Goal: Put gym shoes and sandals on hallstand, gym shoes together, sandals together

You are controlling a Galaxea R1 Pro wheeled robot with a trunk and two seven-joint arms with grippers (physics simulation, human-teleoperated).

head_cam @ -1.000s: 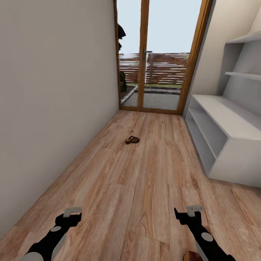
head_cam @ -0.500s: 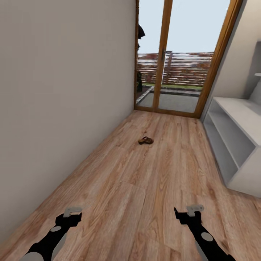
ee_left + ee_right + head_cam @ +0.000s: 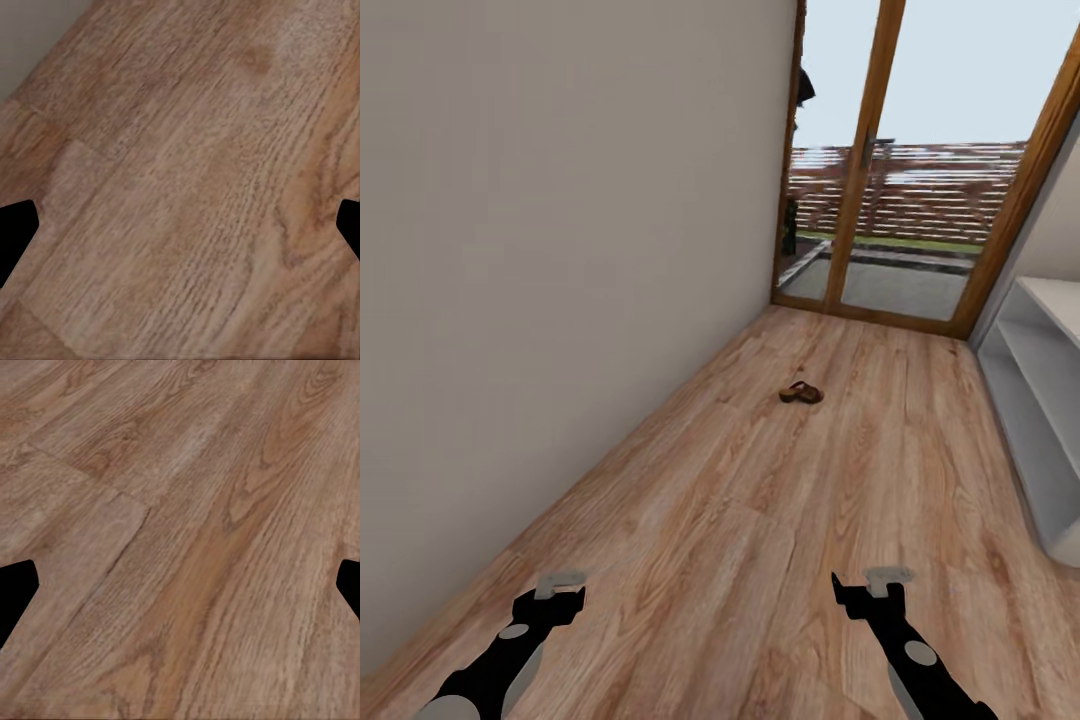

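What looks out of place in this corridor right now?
One dark-brown sandal lies alone in the middle of the wood floor, well ahead of both open grippers, left and right. It belongs on the grey shoe rack at the right wall. Nothing looks spilled or damaged.

One sandal (image 3: 801,393) lies on the corridor floor (image 3: 760,540), far ahead of me, approx. mid-corridor, slightly right of centre. Wall (image 3: 560,300) runs along the left. Glass door (image 3: 900,230) stands at the far end, behind the sandal. Hallstand (image 3: 1040,400) sits at the right edge, well apart from the sandal. My left claw (image 3: 560,590) hangs near-left and my right claw (image 3: 875,587) near-right, both over bare floor.
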